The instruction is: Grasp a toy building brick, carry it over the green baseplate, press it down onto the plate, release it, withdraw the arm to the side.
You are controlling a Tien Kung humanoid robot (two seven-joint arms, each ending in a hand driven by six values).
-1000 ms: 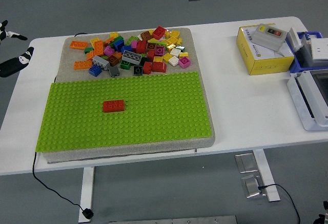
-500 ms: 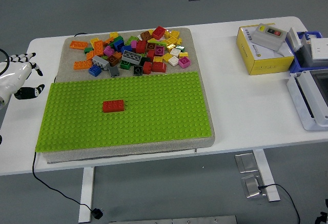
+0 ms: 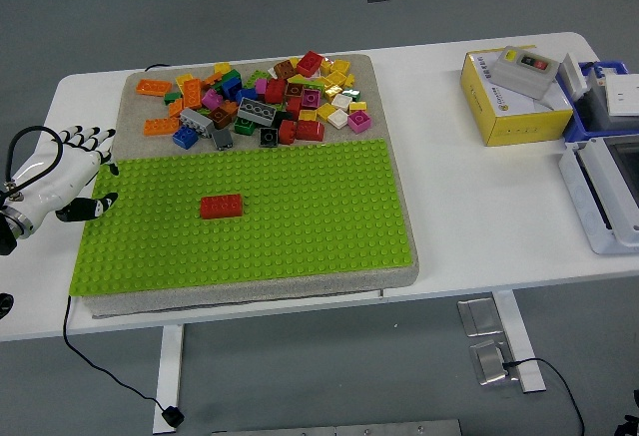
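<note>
While its arm is lying cut off at the frame edge, the left hand (image 3: 62, 179) is hovering with fingers (image 3: 88, 138) spread wide, holding nothing — one red brick (image 3: 221, 206) is sitting on the green baseplate (image 3: 300, 226).

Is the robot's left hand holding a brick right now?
No, the left hand is empty with fingers spread at the green baseplate's left edge, apart from the red brick on the plate.

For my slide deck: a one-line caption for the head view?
Open left hand at the green baseplate edge; one red brick already placed.
</note>
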